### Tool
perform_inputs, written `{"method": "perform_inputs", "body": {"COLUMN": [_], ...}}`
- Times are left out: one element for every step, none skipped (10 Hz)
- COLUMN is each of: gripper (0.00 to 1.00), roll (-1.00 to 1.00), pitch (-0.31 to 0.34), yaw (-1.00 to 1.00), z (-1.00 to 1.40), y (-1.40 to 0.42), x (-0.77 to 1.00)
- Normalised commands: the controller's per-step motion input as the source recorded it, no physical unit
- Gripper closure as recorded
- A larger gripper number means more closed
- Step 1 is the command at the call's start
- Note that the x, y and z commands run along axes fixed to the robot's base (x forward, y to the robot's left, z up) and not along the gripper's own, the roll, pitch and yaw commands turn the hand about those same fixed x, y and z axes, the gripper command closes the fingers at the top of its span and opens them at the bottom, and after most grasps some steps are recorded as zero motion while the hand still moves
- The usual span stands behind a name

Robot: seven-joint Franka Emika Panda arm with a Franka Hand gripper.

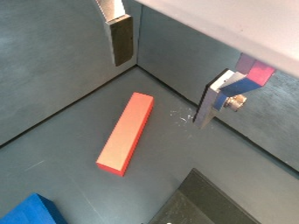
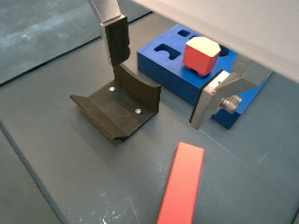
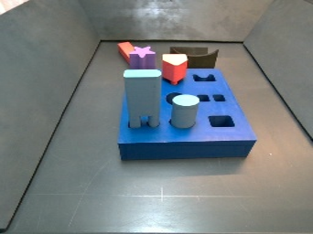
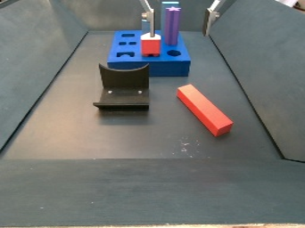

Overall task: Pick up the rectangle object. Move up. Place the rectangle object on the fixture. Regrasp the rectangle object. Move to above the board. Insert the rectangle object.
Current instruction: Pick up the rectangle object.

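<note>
The end effector [image 1: 163,77] hangs above the dark floor with its two silver fingers spread wide apart and nothing between them; it is released and touches nothing. In a wrist view one finger [image 1: 121,39] shows its dark pad near the upper middle of the frame, and the opposite finger [image 1: 214,101] stands at the right. In a side view the fingertips [image 4: 148,11] appear only at the top edge of the frame, high over the far end of the scene.

The rectangle object [image 4: 205,109], a long plain red block, lies flat on the floor, right of centre in that side view, beside the fixture [image 4: 123,86] but clear of it. In a wrist view it lies at the centre of the frame [image 1: 126,132], and in a wrist view its end reaches up from the lower edge [image 2: 183,183].

The fixture [image 2: 118,107] is an open dark angled holder, and it is empty. Beyond it is the board [image 3: 189,119], a thick blue slab with shaped holes. Standing in its holes are a tall light-blue block [image 3: 141,98], a grey-blue cylinder [image 3: 184,111] and a short red piece with a yellow top [image 3: 175,67]; several holes near the right edge are open. A purple star piece [image 3: 134,53] stands on the board. No writing can be read.
</note>
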Motion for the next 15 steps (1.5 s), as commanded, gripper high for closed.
{"method": "perform_inputs", "body": {"gripper": [0.0, 0.0, 0.0, 0.0, 0.0, 0.0, 0.0, 0.0, 0.0, 0.0, 0.0, 0.0, 0.0, 0.0, 0.0], "roll": [-0.07, -0.09, -0.11, -0.08, -0.05, -0.02, -0.02, -0.14, -0.2, -0.09, -0.09, -0.2, -0.23, -0.1, 0.0], "pitch": [-0.034, -0.021, -0.06, -0.113, -0.187, -0.216, -0.244, -0.171, -0.069, -0.049, -0.033, -0.05, -0.051, -0.041, -0.034], "yaw": [0.02, 0.55, 0.59, 0.3, 0.08, 0.0, 0.0, 0.31, 0.75, 0.33, 0.37, 0.5, 0.78, 0.88, 0.73], "z": [0.0, -0.13, -0.18, -0.28, -0.31, -0.4, -0.42, -0.25, -0.19, -0.17, -0.19, -0.25, -0.31, -0.43, -0.53], "y": [0.05, 0.09, 0.08, 0.06, 0.08, 0.03, 0.03, 0.09, 0.14, 0.04, 0.03, 0.04, 0.06, -0.02, -0.35], "x": [-0.02, -0.04, -0.17, -0.39, -0.8, -0.9, -1.0, -0.67, -0.29, -0.12, -0.12, -0.09, -0.08, 0.0, 0.03]}}
